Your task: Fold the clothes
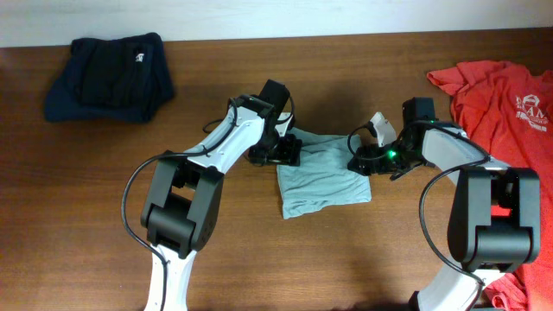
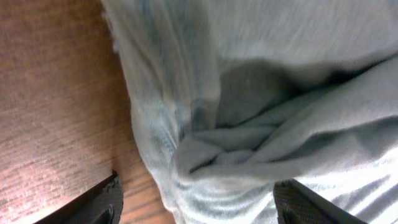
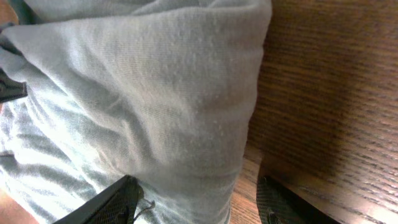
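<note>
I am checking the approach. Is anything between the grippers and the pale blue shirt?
Nothing visible stands between them. The left gripper and the right gripper are open at the side edges of the pale blue shirt, with its cloth between their fingers. The red shirt and the dark clothes lie apart at the sides.

Bright even light; wrist views soft, blurred.

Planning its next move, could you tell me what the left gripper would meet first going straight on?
The pale blue-grey T-shirt: its bunched fold lies directly ahead of the left gripper, apparently close.
</note>
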`<state>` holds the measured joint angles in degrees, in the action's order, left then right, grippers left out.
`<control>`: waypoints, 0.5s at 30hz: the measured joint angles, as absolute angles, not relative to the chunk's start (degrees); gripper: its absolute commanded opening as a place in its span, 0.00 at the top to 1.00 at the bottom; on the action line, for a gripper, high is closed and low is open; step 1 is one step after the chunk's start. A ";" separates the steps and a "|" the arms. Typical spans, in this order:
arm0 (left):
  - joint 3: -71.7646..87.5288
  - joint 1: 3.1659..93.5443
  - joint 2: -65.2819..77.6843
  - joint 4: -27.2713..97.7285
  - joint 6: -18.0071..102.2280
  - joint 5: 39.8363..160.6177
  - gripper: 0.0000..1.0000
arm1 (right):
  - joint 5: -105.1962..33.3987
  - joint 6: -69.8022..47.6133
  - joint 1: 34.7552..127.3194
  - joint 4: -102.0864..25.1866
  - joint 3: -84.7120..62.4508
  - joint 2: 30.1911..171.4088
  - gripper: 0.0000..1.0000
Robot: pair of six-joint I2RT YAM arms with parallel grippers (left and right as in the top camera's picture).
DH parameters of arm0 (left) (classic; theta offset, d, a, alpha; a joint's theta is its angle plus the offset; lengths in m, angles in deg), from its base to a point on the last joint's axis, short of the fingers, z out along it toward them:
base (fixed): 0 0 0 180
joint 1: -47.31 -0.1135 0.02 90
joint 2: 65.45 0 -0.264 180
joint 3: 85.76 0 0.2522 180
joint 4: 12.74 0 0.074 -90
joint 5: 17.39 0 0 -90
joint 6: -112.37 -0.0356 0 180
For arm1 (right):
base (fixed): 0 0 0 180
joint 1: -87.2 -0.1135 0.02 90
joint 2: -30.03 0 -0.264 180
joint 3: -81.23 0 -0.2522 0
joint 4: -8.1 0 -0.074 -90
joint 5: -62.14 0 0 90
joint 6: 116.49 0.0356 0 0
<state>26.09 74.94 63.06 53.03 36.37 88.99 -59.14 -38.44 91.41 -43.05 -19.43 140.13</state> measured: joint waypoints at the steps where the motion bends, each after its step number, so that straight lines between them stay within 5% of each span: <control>1: 26.09 74.94 63.06 52.53 36.37 88.71 0.20 | -59.21 -38.42 91.41 -43.14 -19.43 140.13 0.34; 15: 26.09 75.88 63.15 48.92 32.83 80.99 0.15 | -59.23 -38.48 91.41 -43.12 -19.43 140.15 0.34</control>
